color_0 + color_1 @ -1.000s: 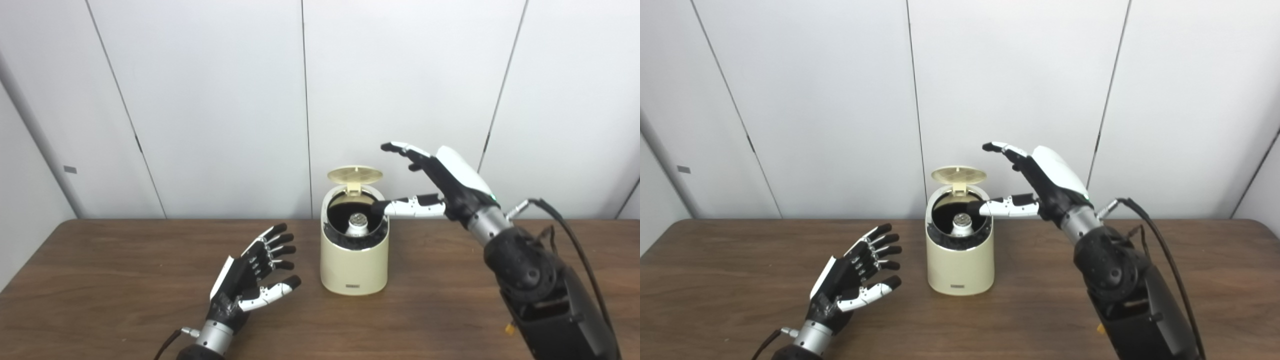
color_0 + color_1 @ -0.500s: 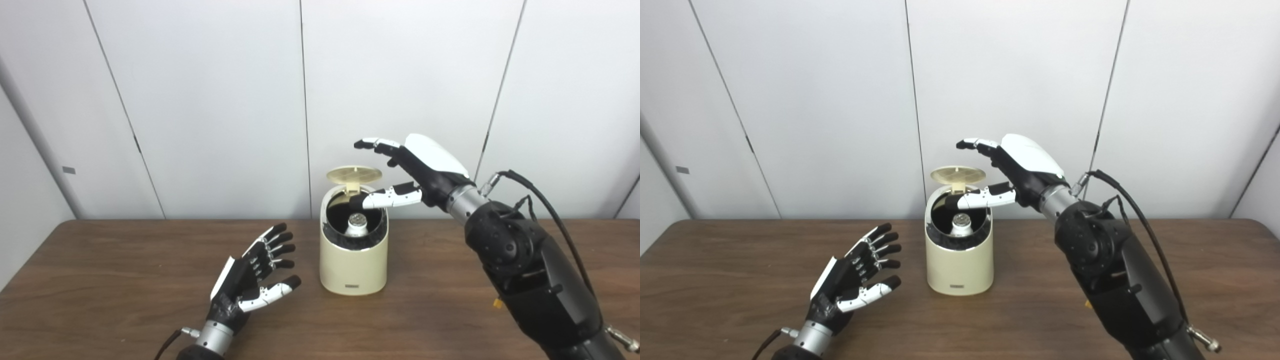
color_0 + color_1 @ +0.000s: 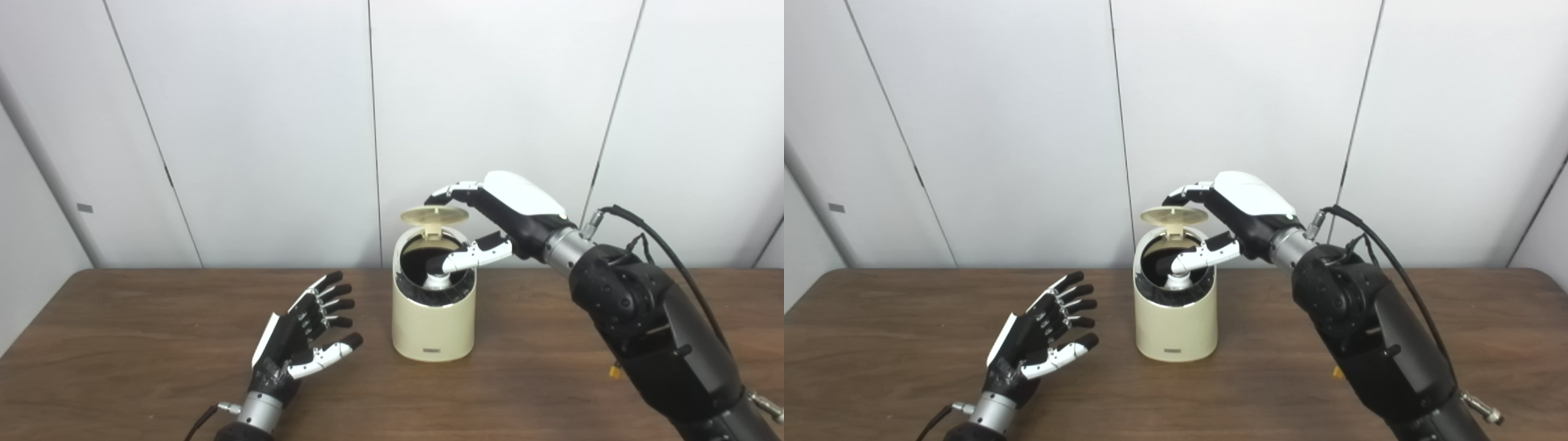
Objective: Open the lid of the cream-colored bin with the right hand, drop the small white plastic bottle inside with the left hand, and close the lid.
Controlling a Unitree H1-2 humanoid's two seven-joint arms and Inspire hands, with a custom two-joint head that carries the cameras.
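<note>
The cream-colored bin (image 3: 433, 321) stands mid-table with its round lid (image 3: 434, 215) tipped up at the back. The small white plastic bottle (image 3: 436, 282) sits inside the dark opening, partly hidden by my right thumb. My right hand (image 3: 499, 211) is open, its fingertips (image 3: 436, 194) curled just above the lid's back edge and the thumb reaching over the opening. My left hand (image 3: 303, 337) is open and empty, palm toward the bin, low over the table to the left of the bin. The bin also shows in the right eye view (image 3: 1176, 318).
The brown wooden table (image 3: 122, 343) runs to a white panelled wall (image 3: 245, 122) just behind the bin. My right arm (image 3: 649, 331) with its black cable crosses the table's right side.
My right hand has swung left and down from beside the bin to over the lid, fingers curling at its back edge. My left hand has barely moved.
</note>
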